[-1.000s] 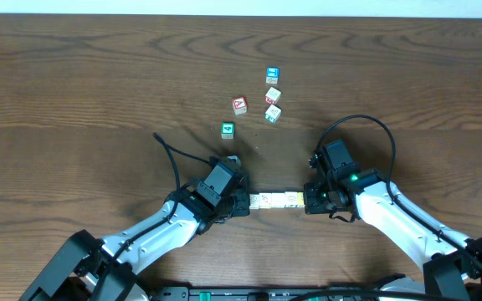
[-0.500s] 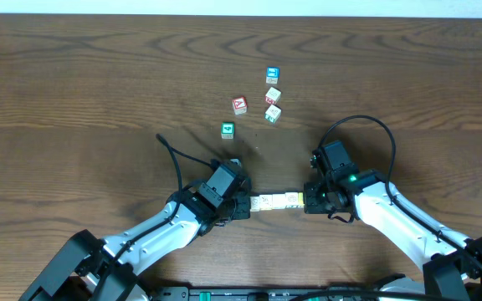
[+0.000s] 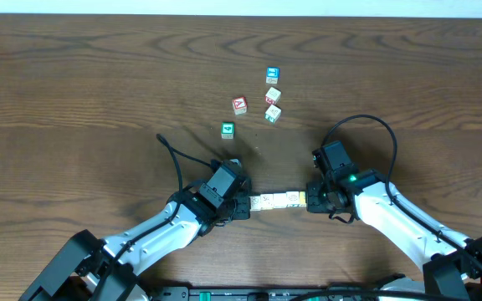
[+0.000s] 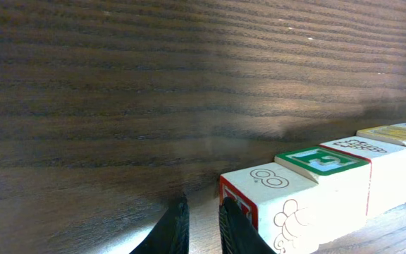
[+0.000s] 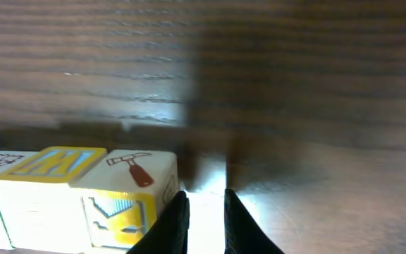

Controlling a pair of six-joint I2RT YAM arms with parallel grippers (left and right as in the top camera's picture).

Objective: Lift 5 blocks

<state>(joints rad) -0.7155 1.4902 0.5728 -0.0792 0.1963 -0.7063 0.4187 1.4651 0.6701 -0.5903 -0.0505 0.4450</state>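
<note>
A straight row of small wooden blocks (image 3: 276,200) lies end to end between my two grippers. My left gripper (image 3: 243,204) is at the row's left end. In the left wrist view its jaws (image 4: 201,231) stand slightly open with only table between them, and the right finger (image 4: 237,229) rests against the cream end block (image 4: 270,180). A green-faced cube (image 4: 321,159) follows in the row. My right gripper (image 3: 310,199) is at the right end, narrowly open (image 5: 204,224) and empty. Its left finger (image 5: 173,222) is beside the hammer-marked block (image 5: 138,169), next to a yellow block (image 5: 55,164).
Loose cubes lie farther back on the wooden table (image 3: 99,92): a blue one (image 3: 272,76), two white ones (image 3: 273,95) (image 3: 272,113), a red one (image 3: 239,105) and a green one (image 3: 228,130). A black cable (image 3: 366,125) loops over the right arm.
The right gripper has edged slightly to the right, so a little more of the row's right end shows. The left arm and the loose cubes have not moved.
</note>
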